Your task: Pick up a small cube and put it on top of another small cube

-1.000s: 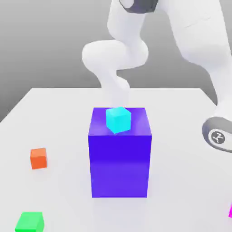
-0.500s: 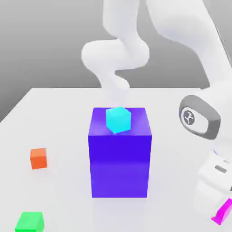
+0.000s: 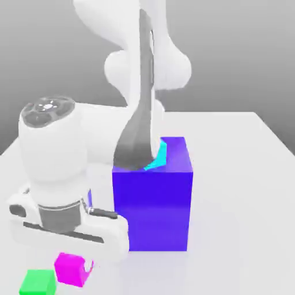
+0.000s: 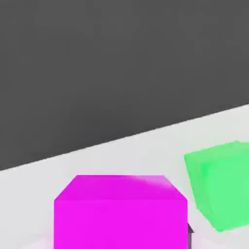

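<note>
The small magenta cube (image 3: 72, 269) sits directly under my gripper (image 3: 72, 256) near the front edge, at the exterior view's left. It fills the near part of the hand view as the magenta cube (image 4: 120, 211). A small green cube (image 3: 37, 282) lies just beside it, lower and further to the exterior view's left, and shows as the green cube (image 4: 221, 189) in the hand view. Whether the magenta cube rests on the table or hangs just above it I cannot tell. The white hand (image 3: 66, 224) stands upright over it.
A big blue-violet block (image 3: 152, 199) stands mid-table, right beside the hand. On its top sits a cyan cube (image 3: 159, 157), mostly hidden behind my arm's forearm (image 3: 138, 132). The white table (image 3: 242, 190) stretches toward the exterior view's right.
The arm swung from the exterior view's right across to the left, bringing the magenta cube with it to beside the green cube. The forearm now covers most of the cyan cube.
</note>
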Available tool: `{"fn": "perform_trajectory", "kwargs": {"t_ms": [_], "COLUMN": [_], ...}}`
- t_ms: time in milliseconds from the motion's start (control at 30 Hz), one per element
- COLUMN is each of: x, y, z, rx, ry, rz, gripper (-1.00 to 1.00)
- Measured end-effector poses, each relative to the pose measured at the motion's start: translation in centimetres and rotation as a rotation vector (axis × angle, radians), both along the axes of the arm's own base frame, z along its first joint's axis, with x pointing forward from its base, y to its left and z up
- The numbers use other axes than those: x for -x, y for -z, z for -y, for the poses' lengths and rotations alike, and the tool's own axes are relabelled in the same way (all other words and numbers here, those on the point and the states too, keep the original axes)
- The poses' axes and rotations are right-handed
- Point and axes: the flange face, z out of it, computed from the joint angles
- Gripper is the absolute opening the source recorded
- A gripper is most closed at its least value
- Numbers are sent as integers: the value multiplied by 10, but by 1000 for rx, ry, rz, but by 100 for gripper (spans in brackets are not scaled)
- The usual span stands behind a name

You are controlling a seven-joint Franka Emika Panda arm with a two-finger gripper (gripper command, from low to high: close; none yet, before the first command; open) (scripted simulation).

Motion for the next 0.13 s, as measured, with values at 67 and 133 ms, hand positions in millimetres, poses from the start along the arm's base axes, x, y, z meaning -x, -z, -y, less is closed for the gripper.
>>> {"fn": "perform_trajectory", "kwargs": {"t_ms": [67, 133], "x": [0, 0], "y": [0, 0], "z": [0, 0], "rx": [0, 0], "ry": [0, 0], "rz": [0, 0], "gripper": [100, 100]}}
